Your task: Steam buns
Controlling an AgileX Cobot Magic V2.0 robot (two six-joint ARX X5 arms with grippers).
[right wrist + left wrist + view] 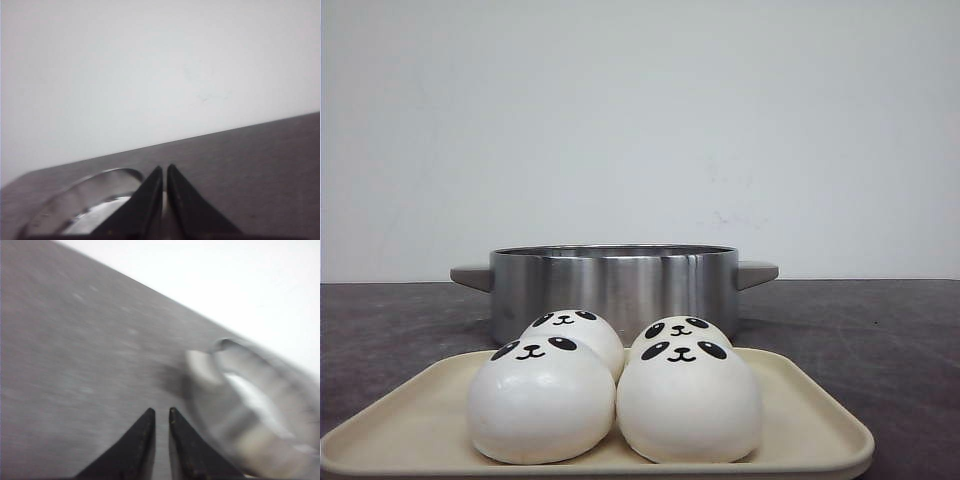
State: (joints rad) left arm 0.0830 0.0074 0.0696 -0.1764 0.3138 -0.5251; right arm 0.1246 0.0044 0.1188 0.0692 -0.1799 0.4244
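A dark, stone-grey table is set against a plain white wall, and nothing else is seen behind it.

In the left wrist view the left gripper is shown with its two black fingers nearly together, only a thin slit between them, and nothing is held. The right gripper is shown the same way in its own view, tips almost touching and empty. Both are carried above the tabletop, probably so that they can be opened on approach.

Just beyond each gripper a steel pot is caught: blurred and tilted in the left wrist view, only its rim and shiny inside in the right. It is lidless, and whether anything lies inside cannot be told.

The buns are found only in the front view, where neither arm appears. Four are packed together, touching, on a cream tray just in front of the pot, two at the front and two behind, their panda faces turned up. The tray is likely set close to the pot so that each carry is short. No bun appears to have been lifted off the tray yet.
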